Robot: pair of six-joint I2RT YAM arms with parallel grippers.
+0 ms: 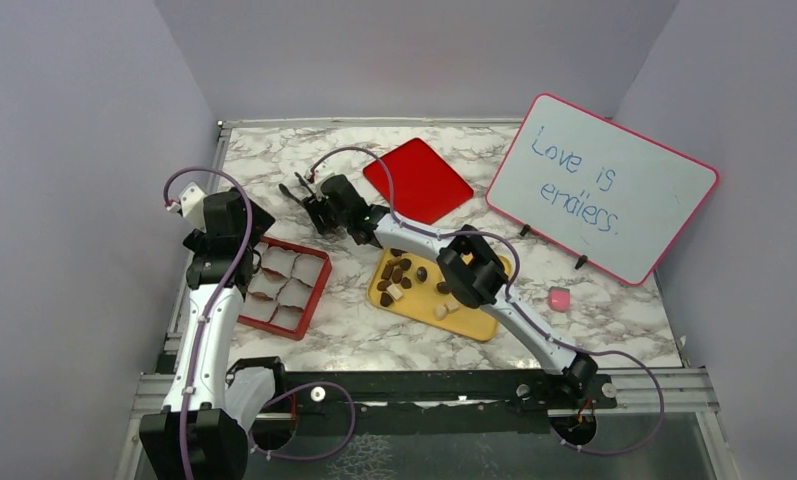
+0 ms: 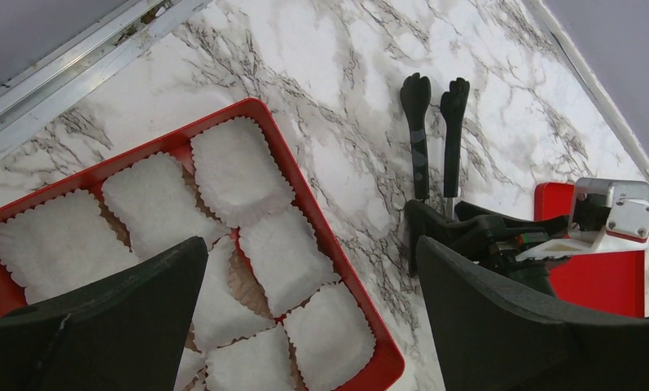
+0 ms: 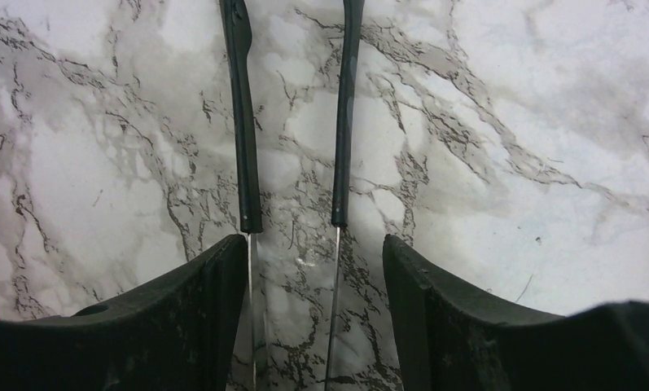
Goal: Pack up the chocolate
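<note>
The chocolate (image 1: 399, 272), dark brown with a few cream pieces, lies on a yellow plate (image 1: 421, 300) at the table's middle. A red tray (image 1: 322, 275) holds several white paper cups (image 1: 294, 292); no candy shows in them. In the left wrist view the tray (image 2: 315, 208) and the cups (image 2: 235, 167) lie below my left gripper (image 2: 311, 269), which is open and empty. My right gripper (image 1: 319, 212) reaches past the plate and is open around black tongs (image 3: 243, 122). One tong blade touches its left finger. The tongs (image 2: 418, 138) point away over the marble.
A red lid (image 1: 419, 180) lies at the back centre, right of the tongs (image 1: 302, 190). A whiteboard (image 1: 599, 185) leans at the back right. A small pink object (image 1: 559, 298) sits right of the plate. Walls enclose the table.
</note>
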